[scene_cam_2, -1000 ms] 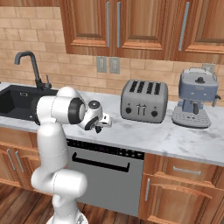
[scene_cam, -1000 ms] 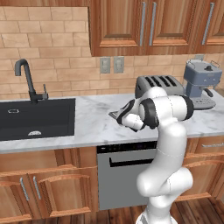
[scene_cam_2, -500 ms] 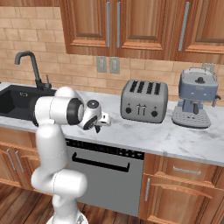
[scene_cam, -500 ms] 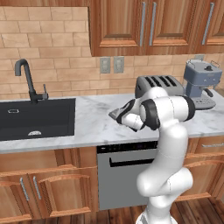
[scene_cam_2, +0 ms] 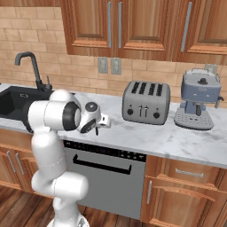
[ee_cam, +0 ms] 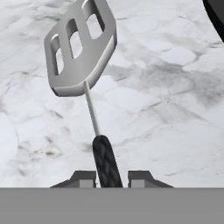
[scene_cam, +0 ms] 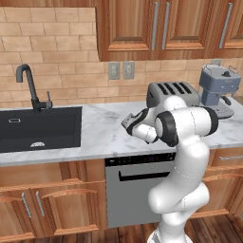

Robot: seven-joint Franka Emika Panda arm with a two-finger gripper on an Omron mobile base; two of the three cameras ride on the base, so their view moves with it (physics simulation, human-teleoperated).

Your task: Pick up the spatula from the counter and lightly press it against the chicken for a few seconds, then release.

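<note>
Currently the desk [scene_cam: 95, 137] carries a sink [scene_cam: 38, 128] at one end and a toaster [scene_cam: 171, 92] beside a coffee machine [scene_cam: 216, 90] at the other. The arm [scene_cam: 185, 156] bends low over the marble between sink and toaster.

1. Spatula [ee_cam: 83, 78]: is lifted off the desk in the claw. Its long axis runs straight away from the claw [ee_cam: 111, 177], with the dark handle nearest and the slotted blade farthest.
2. Claw: the handle sits between the 2 fingertips [ee_cam: 83, 177], which flank it closely. They are clamped on it.
3. Governing relation: the handle is centred in the claw and in line with it, so the grip probably needs no sideways correction.

View comparison: both base views place the claw [scene_cam: 130, 124] low over the front of the desk, ahead of the toaster. The hand view adds the handle alignment and a dark curved edge [ee_cam: 215, 13] in 1 corner, too little to identify.
</note>
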